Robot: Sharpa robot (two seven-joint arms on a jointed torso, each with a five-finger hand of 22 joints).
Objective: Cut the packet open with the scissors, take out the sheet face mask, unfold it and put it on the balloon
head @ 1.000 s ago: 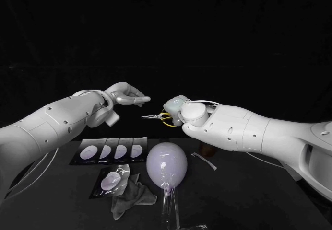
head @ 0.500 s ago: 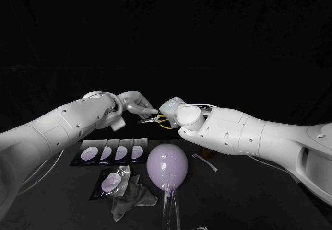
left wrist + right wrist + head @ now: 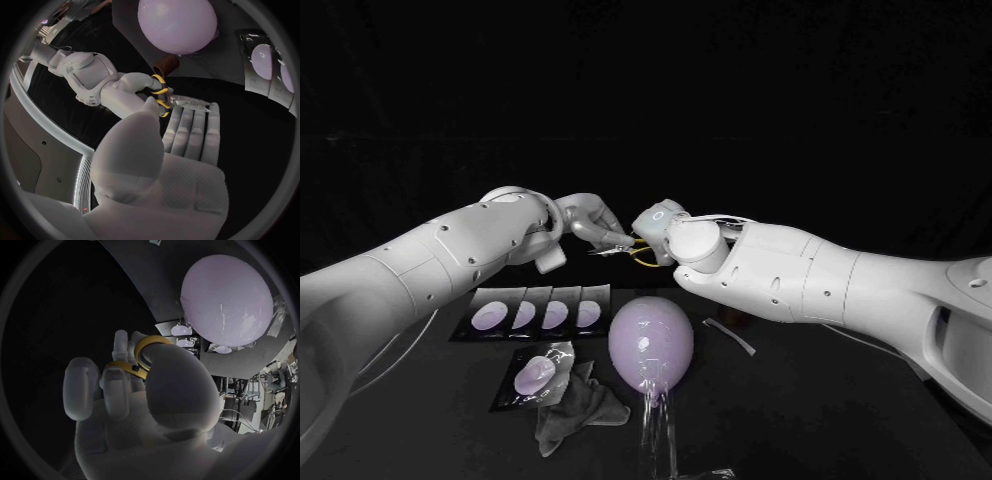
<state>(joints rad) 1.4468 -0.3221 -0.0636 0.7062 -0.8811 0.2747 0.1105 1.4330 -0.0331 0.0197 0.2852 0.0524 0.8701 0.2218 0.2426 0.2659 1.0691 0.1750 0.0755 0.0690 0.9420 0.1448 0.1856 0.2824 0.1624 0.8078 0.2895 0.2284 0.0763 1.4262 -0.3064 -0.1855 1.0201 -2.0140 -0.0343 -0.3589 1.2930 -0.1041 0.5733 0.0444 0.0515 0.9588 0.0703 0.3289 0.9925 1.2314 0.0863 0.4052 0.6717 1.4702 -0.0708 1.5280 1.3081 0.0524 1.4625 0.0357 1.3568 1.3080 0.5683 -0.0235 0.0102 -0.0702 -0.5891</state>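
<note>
Currently the right hand [image 3: 662, 219] is gripping the yellow-handled scissors [image 3: 635, 250] above the table [image 3: 805, 400], with its fingers through the loops. The left hand [image 3: 596, 225] is stretching straightened fingers toward the blades; whether it is holding them I cannot tell. The balloon [image 3: 651, 343] is lying just beside a row of 4 packets [image 3: 538, 313].

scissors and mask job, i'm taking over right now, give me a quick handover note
Right hand holds the scissors in the air by the yellow handles.
Left hand is at the blades, fingers straight; unclear if it holds anything.
A row of packets lies on the table; one more packet and a crumpled sheet lie beside the balloon.
Balloon is bare: mask not yet on.
</note>
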